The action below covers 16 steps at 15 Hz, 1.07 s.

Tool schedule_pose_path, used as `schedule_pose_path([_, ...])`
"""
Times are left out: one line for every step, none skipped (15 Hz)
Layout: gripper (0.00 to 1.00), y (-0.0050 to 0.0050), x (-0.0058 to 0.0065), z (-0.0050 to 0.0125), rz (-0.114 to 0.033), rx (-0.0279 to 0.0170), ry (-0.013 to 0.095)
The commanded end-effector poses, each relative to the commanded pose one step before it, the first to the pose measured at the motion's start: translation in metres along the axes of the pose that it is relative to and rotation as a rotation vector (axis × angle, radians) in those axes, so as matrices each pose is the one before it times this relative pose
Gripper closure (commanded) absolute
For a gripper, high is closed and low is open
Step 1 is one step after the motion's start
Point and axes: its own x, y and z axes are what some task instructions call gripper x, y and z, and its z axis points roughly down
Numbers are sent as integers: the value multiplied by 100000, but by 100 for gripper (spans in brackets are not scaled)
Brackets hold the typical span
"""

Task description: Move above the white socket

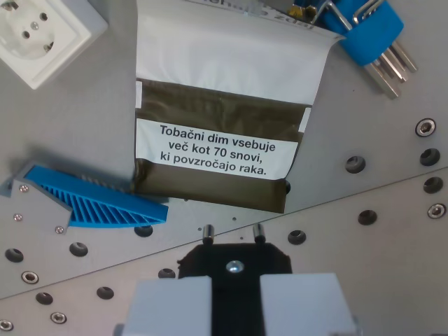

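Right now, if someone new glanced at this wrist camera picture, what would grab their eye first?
First the tobacco pouch in the middle, olive and white, with its bold Slovenian warning label. Next the bright blue pieces: a ribbed blue part at the wrist view's lower left and a blue holder with metal hex keys at the upper right. The white socket sits in the upper left corner, far from the pincer at the bottom edge.

The bench (392, 210) is matt grey metal with threaded holes. The white socket (42, 31) looks like smooth, slightly glossy plastic. The pouch (224, 126) is soft, creased foil-like olive film with a paper-white label. The blue holder (367, 31) is plastic with bare metal hex keys.
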Motion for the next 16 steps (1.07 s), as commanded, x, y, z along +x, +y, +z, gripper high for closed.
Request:
schedule_pose_path([100,5,-3,4,57,17,50])
schedule_pose_path([100,0,0,0,1,-1,32])
schedule_pose_path([100,-1,0,2,-53,12,27])
schedule_pose_path([100,-4,1,5,-139,-5,9])
schedule_pose_path([100,-8,3,9,-135,27,7])
schedule_pose_path([100,-13,5,17,-308,27,8])
schedule_pose_path([100,-21,8,26,-351,36,6])
schedule_pose_path([100,-31,12,38,-537,22,34])
schedule_pose_path([100,-42,17,53,-623,24,14])
schedule_pose_path([100,-54,22,71,-721,57,15])
schedule_pose_path([100,-68,29,91,-839,51,2])
schedule_pose_path([100,-83,38,112,-934,101,103])
schedule_pose_path([100,-97,49,134,-956,129,212])
schedule_pose_path([100,-83,52,125,-835,124,255])
schedule_pose_path([100,-91,65,144,-1045,156,290])
schedule_pose_path([100,-100,77,163,-1118,164,255])
